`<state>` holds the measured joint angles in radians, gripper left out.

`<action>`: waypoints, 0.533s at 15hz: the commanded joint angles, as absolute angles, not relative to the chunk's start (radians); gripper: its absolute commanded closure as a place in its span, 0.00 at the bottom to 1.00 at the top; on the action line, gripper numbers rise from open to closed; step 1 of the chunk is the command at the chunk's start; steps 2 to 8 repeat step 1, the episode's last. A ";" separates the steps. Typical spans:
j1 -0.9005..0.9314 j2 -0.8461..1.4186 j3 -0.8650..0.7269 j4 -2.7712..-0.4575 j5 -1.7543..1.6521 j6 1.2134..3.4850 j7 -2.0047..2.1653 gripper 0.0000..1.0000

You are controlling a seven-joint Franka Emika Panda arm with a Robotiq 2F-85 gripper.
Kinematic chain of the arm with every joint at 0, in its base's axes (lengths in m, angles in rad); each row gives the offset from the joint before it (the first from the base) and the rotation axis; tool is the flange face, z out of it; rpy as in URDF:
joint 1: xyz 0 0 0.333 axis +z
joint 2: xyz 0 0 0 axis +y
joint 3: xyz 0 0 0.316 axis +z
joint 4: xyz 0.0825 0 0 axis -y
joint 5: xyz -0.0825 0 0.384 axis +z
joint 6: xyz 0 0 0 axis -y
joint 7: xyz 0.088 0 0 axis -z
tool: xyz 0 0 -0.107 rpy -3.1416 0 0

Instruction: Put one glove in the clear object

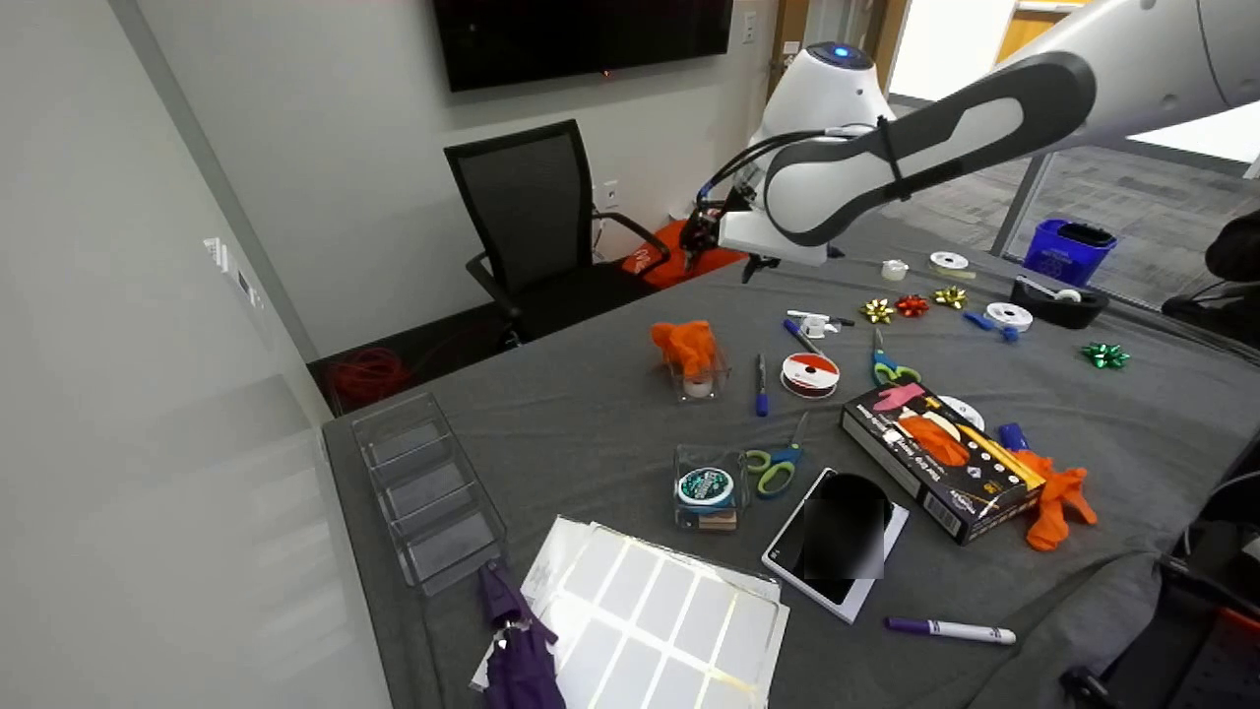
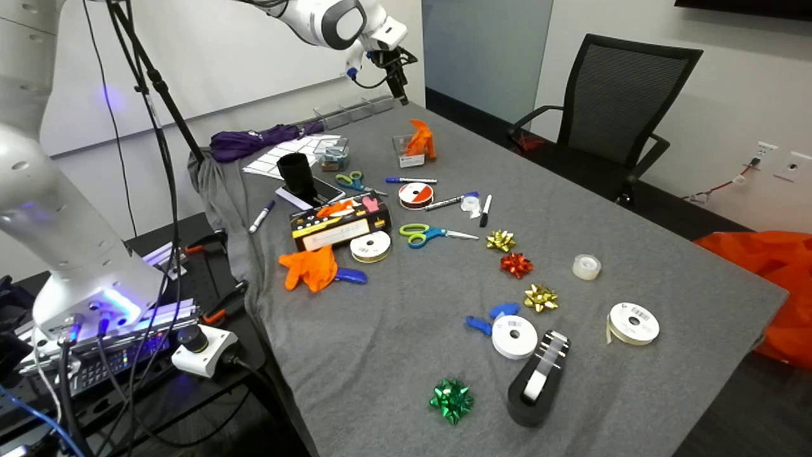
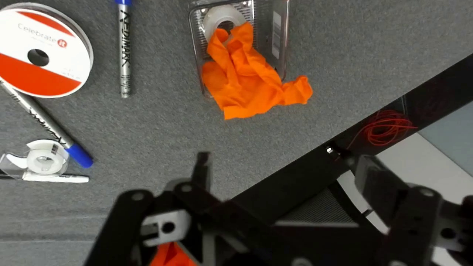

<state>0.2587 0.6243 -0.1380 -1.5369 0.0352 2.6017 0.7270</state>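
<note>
Several compartments divide the clear tray (image 1: 433, 497) at the far left of an exterior view, on a grey-clothed table (image 1: 591, 423); a purple umbrella (image 1: 522, 670) lies near it. Around the middle sits my task: one orange glove (image 3: 244, 83), bunched into the small clear cup (image 3: 283, 40) over part of a tape roll (image 3: 212, 22), with folds spilling past the rim (the wrist view shows this best). I judge the job all but done, though a tuck might settle it. The glove looks light, soft and floppy, probably grippy, with nothing to break; I would pinch a raised fold near its middle, away from the cup's thin wall, lest the cup come along. Farther right, my hand (image 3: 284, 166) hangs raised and apart from the glove, spread wide and grasping nothing. Rightward again come a red-and-white ribbon spool (image 1: 810, 374), the black glove box (image 1: 940, 463) and, beside its end, the spare glove (image 1: 1053, 492), limp on the table.
</note>
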 commanded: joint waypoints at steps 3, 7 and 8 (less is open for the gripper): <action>0.280 0.559 -0.166 -1.589 -0.032 2.521 0.778 0.00; 0.280 0.559 -0.166 -1.589 -0.032 2.521 0.778 0.00; 0.280 0.559 -0.166 -1.589 -0.032 2.521 0.778 0.00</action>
